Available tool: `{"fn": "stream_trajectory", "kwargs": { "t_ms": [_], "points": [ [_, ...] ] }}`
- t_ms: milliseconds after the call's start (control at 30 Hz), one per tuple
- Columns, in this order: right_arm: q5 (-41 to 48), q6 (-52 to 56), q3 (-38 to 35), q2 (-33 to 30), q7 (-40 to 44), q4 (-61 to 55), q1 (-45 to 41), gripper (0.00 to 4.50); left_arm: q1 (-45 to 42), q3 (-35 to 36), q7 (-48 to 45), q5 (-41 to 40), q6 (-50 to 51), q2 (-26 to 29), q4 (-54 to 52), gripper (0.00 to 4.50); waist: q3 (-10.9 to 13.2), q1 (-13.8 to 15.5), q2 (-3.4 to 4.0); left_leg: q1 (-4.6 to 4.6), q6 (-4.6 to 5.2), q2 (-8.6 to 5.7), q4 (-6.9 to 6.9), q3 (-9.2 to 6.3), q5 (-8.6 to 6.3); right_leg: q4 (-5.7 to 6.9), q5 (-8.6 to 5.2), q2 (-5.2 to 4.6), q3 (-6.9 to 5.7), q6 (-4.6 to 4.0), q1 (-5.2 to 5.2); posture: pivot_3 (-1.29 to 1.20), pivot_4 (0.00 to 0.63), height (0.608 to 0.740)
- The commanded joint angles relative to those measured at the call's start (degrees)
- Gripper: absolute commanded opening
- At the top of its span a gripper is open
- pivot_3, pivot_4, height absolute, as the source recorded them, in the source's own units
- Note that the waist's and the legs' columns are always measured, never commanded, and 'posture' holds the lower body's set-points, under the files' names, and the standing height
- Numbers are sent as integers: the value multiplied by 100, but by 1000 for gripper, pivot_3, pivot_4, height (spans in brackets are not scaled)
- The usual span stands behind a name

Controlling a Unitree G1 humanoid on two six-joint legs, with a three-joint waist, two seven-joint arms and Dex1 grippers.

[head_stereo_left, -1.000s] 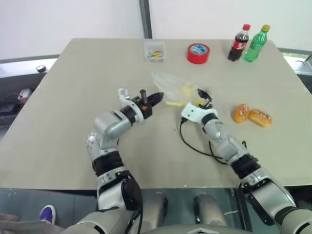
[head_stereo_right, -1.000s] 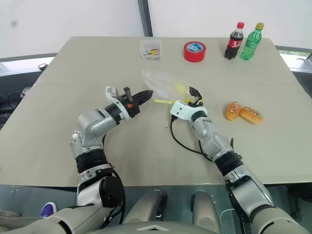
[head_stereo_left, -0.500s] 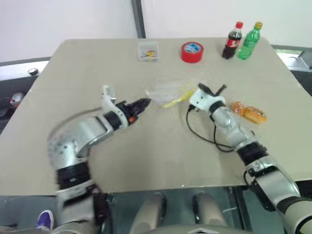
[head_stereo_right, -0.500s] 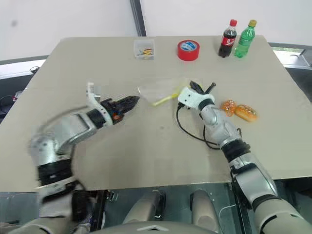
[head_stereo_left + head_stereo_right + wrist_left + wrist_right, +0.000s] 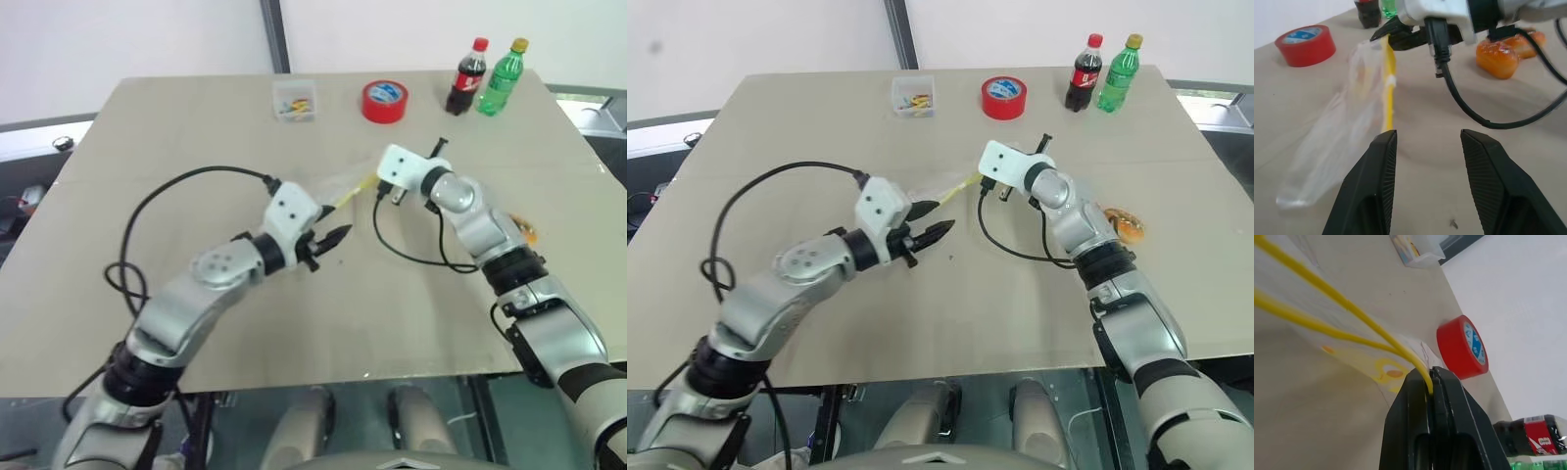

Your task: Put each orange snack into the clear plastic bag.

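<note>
Since earlier frame, clear plastic bag (image 5: 1347,132) lifted by yellow strip, pinched in closed right gripper (image 5: 1431,377). Left gripper (image 5: 1425,147) half open, nothing held. Thin pinch easily slipped; orange snacks (image 5: 1498,58) untouched.

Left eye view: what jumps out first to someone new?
The right gripper, mid-table, is shut on the yellow strip of the clear plastic bag, lifting that end. The left gripper faces the bag, jaws open. Behind the right arm, the orange snacks sit on the table.

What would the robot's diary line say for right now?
right claw: shut on clear plastic bag yellow strip, lifted | left claw: open, beside bag | orange snacks: on table, not bagged
</note>
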Motion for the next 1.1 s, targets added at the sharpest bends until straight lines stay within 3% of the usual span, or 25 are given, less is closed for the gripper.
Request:
{"fn": "stream_trajectory", "kwargs": {
  "t_ms": [33, 200, 533, 633, 733, 933, 1033, 1100],
  "points": [
    [19, 176, -76, 30, 73, -479, -19, 0, -186, -115, 132, 730, -269, -191, 143, 2189, 0, -4, 0, 1, -1, 0, -1, 1, 0, 1, 0, 0, 1, 0, -1, 0, 150, 740],
    [-5, 318, -67, 51, 108, -636, 52, 0, -143, -251, -80, 1374, -562, -284, 278, 2189, 0, 2, 0, 0, -2, -1, 1, 2, 1, 3, 0, -1, 2, 0, -2, 0, 150, 740],
    [-30, 450, -94, 63, 29, -656, 66, 0, -347, -199, -132, 2000, -827, -1011, 614, 2189, 0, -4, 0, -2, -1, -2, 13, -1, 1, 10, 0, -2, -2, 1, 0, 0, 150, 740],
    [-46, 472, -99, 34, 6, -661, 93, 0, -337, -157, -205, 2077, -838, -1062, 605, 1430, 0, -3, 0, -1, -2, -2, 13, -1, 1, 12, 0, -2, -2, 1, 0, 0, 150, 740],
    [-54, 505, -100, 25, -12, -704, 146, 0, -339, -125, -281, 2138, -829, -1104, 623, 23, 0, -1, 0, -1, -1, -2, 15, -1, 1, 12, 1, -2, -2, 1, 0, 0, 150, 740],
    [-105, 711, -105, 12, -26, -967, 332, 0, -324, 4, -349, 2339, -960, -1076, 734, 23, 0, -3, 0, -1, -1, -2, 18, -1, 1, 15, 1, -2, -2, 1, 0, 0, 150, 740],
    [-6, 840, -126, -197, 353, -1334, 547, 0, -213, 173, -450, 2423, -1397, -902, 943, 23, 0, 2, 0, -2, -2, -2, 21, -2, 1, 16, 1, -1, -3, 1, 0, 0, 150, 740],
    [239, 1113, -345, -243, 528, -1835, 858, 775, -76, 414, -598, 2316, -2033, -840, 1261, 0, -1, 5, 0, -3, -1, -2, 27, -3, 1, 17, 1, -2, -4, 2, 2, 0, 150, 740]
  ]
}}
